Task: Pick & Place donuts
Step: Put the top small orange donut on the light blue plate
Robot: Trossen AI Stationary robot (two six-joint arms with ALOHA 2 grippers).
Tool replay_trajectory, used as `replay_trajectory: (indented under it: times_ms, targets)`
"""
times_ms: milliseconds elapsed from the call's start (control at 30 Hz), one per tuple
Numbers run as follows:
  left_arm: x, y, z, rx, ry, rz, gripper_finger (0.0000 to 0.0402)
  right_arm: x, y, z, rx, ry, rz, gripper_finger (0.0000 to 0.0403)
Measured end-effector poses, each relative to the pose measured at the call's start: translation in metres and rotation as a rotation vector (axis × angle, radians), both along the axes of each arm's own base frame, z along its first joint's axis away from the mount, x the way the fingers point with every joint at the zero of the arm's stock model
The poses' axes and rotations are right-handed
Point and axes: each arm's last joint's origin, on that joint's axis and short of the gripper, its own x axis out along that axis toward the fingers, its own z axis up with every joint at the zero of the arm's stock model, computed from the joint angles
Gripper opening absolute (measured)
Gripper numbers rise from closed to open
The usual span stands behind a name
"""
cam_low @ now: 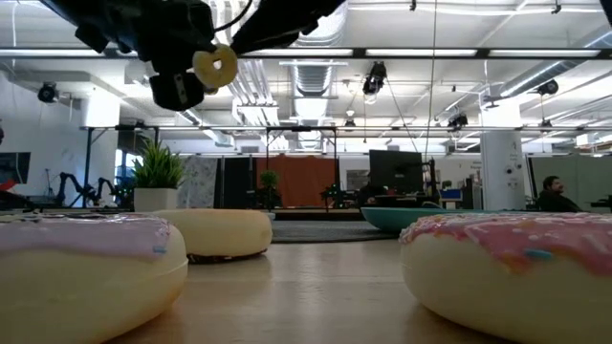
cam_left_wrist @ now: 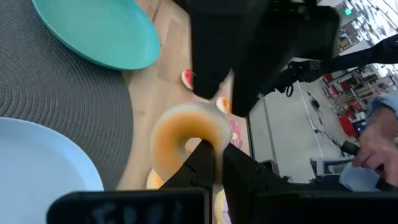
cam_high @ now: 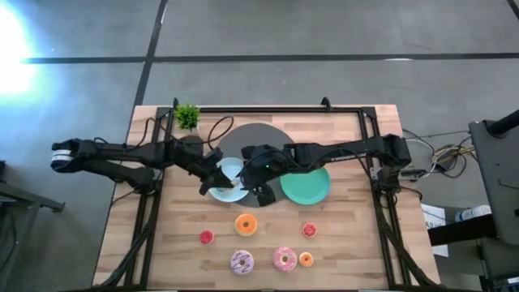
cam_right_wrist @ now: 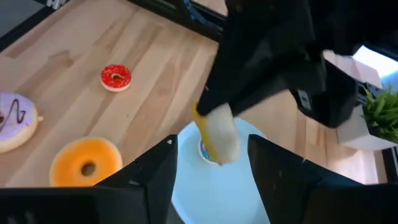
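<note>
Donut, small orange one [cam_left_wrist: 186, 140], pinched in left gripper [cam_left_wrist: 214, 155] above light blue plate [cam_high: 220, 172]. Right gripper [cam_right_wrist: 211, 163] just beside it, fingers partly open, holding nothing. Larger orange donut [cam_high: 246, 225] sits on table [cam_high: 349, 243] nearby.

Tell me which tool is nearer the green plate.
Right. The right tool, jaws open, hangs at the light blue plate's edge toward the green plate. The left tool, shut on a small donut, is farther off, above the light blue plate.
</note>
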Motion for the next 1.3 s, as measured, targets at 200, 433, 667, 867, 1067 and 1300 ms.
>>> replay_trajectory:
  times_ms: [200, 433, 667, 867, 1067, 1300]
  targets:
    - [0.006, 0.001, -0.002, 0.01, 0.013, -0.021, 0.0, 0.01, 0.0, 0.0, 0.004, 0.03, -0.003, 0.0199]
    - [0.006, 0.0, 0.001, 0.025, 0.0, -0.036, 0.0, 0.018, 0.002, -0.011, 0.076, 0.09, -0.02, 0.0161]
    - [0.001, 0.002, -0.006, 0.032, 0.089, 0.004, 0.0004, 0.016, -0.002, -0.008, 0.078, 0.087, -0.049, 0.0092]
    - [0.002, 0.003, -0.003, 0.037, 0.088, 0.07, 0.005, 0.015, -0.007, -0.01, 0.13, 0.119, -0.083, 0.0023]
    - [0.002, 0.004, 0.001, 0.079, 0.071, 0.091, 0.0078, 0.015, -0.007, -0.01, 0.064, 0.112, -0.091, 0.002]
    - [-0.001, 0.004, -0.006, 0.08, 0.15, 0.085, 0.0015, 0.009, -0.01, -0.007, -0.008, 0.144, -0.059, 0.0101]
